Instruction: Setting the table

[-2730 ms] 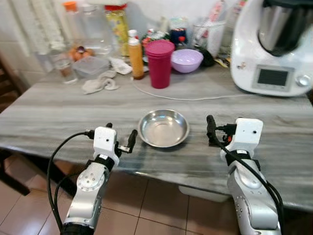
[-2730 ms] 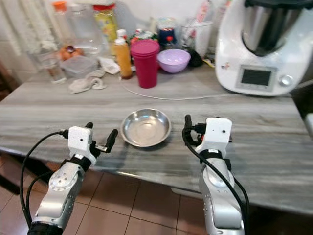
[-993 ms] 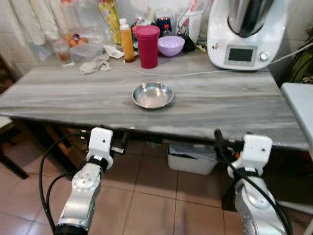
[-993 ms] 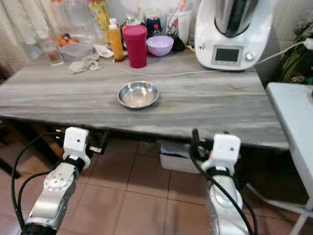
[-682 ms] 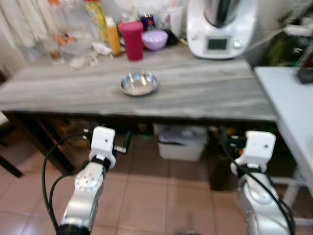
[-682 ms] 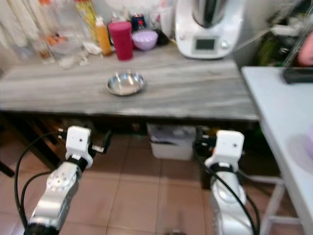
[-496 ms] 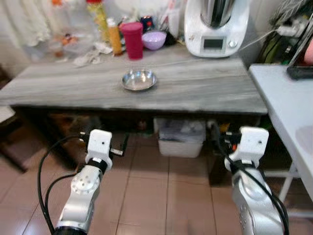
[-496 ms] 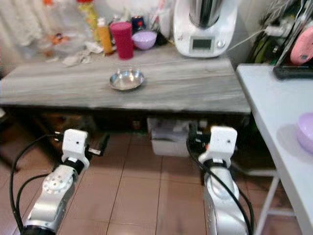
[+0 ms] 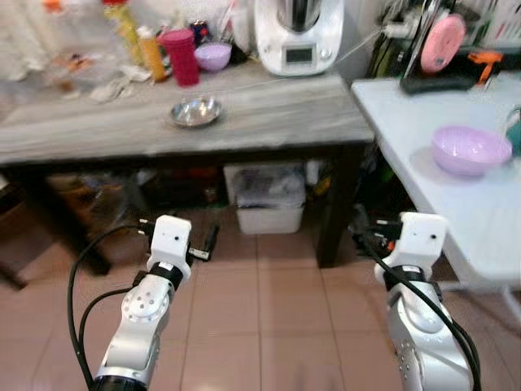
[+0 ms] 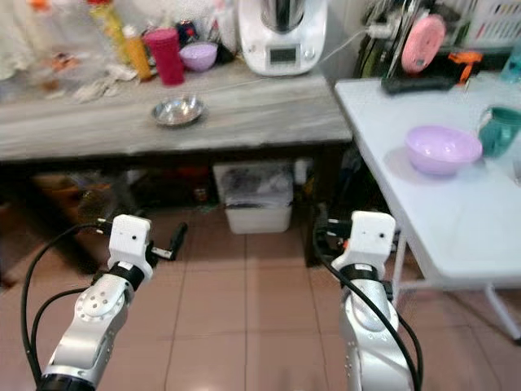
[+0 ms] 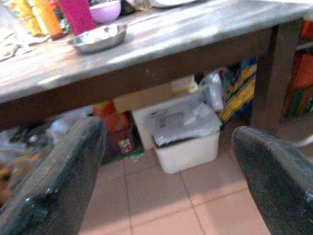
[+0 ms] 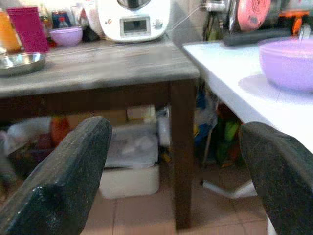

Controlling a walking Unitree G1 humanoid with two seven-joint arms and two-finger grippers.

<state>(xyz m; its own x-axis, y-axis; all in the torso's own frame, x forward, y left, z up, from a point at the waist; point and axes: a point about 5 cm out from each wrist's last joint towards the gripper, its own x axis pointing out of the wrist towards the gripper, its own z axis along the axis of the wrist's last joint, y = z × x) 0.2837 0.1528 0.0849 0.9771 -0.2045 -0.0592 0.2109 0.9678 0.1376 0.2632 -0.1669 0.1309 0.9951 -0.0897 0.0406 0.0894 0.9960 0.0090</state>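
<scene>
A steel bowl (image 9: 195,112) sits on the grey wooden table (image 9: 269,114), well ahead of me to the left. On the white folding table (image 9: 423,187) at the right stand a purple bowl (image 9: 470,150) and a teal cup (image 10: 506,130). My left gripper (image 9: 195,240) is held at about table-top height over the tiled floor, open, with nothing between its fingers (image 11: 54,186). At the same height, near the white table's edge, my right gripper (image 9: 366,232) is also open and empty, its fingers (image 12: 63,181) spread wide.
A pink cup (image 9: 180,55), a small purple bowl (image 9: 213,55), bottles and a white kitchen machine (image 9: 299,32) crowd the grey table's back. Under it stands a white bin (image 9: 263,198). A dark table leg (image 9: 330,204) is between the tables. A pink plate (image 9: 444,32) leans in a rack.
The camera has backed away from the grey table and turned right, bringing the white table and purple bowl into view. Both grippers stay open and empty.
</scene>
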